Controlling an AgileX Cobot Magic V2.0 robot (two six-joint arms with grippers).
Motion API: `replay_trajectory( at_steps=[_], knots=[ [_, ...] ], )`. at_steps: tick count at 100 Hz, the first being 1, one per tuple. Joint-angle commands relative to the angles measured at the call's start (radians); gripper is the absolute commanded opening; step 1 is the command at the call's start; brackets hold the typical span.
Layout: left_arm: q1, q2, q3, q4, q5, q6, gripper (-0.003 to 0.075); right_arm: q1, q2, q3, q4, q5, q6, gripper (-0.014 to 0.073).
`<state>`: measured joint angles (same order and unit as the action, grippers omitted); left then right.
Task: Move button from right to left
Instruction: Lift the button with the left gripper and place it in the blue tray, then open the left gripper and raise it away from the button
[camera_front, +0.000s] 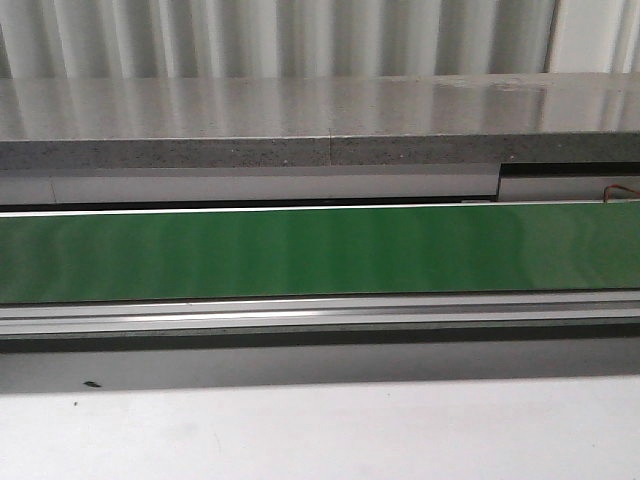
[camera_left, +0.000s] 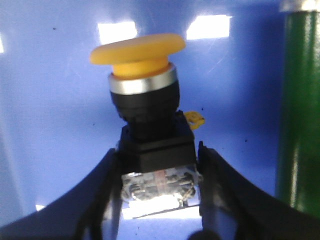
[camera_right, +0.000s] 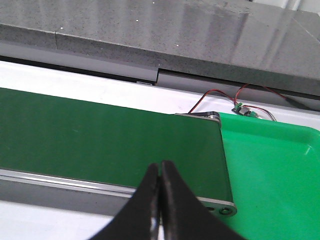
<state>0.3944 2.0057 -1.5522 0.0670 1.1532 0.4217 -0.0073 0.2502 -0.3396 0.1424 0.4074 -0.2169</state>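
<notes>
In the left wrist view the button (camera_left: 142, 95) stands upright, with a round yellow cap, a silver ring and a dark blocky body. My left gripper (camera_left: 158, 152) is shut on the lower body, one black finger (camera_left: 107, 175) on each side. It holds the button over a blue surface (camera_left: 50, 100). In the right wrist view my right gripper (camera_right: 160, 167) is shut and empty, over the near edge of the green conveyor belt (camera_right: 100, 135). Neither gripper nor the button shows in the front view.
The green belt (camera_front: 320, 250) runs across the front view, with a grey stone ledge (camera_front: 300, 120) behind it. A bright green tray (camera_right: 275, 170) lies past the belt's end, with red and black wires (camera_right: 235, 100) behind. The belt's other end also shows in the left wrist view (camera_left: 300, 115).
</notes>
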Motion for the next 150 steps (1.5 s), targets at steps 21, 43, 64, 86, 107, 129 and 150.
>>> replay_trajectory(
  at_steps=[21, 43, 64, 86, 107, 129, 150],
  knots=[
    [0.003, 0.0, -0.024, 0.015, -0.031, 0.001, 0.012, 0.001, 0.007, -0.025, 0.007, -0.08, -0.009, -0.0068],
    [0.003, 0.008, -0.024, 0.013, -0.031, 0.001, 0.0404, 0.001, 0.007, -0.025, 0.007, -0.08, -0.009, -0.0068],
    [0.003, 0.008, -0.026, 0.014, -0.027, 0.001, 0.0419, 0.001, 0.007, -0.025, 0.007, -0.08, -0.009, -0.0068],
    [0.003, 0.005, -0.076, -0.003, 0.029, -0.048, 0.0384, 0.001, 0.007, -0.025, 0.007, -0.08, -0.009, -0.0068],
    [-0.018, -0.07, -0.096, -0.01, 0.038, -0.084, 0.0031, 0.001, 0.007, -0.025, 0.007, -0.08, -0.009, -0.0068],
    [-0.058, -0.154, -0.096, -0.119, 0.037, -0.153, -0.0021, 0.001, 0.007, -0.025, 0.007, -0.08, -0.009, -0.0068],
    [-0.142, -0.239, -0.076, -0.191, 0.024, -0.153, -0.0021, 0.001, 0.007, -0.025, 0.007, -0.08, -0.009, -0.0068]
  ],
)
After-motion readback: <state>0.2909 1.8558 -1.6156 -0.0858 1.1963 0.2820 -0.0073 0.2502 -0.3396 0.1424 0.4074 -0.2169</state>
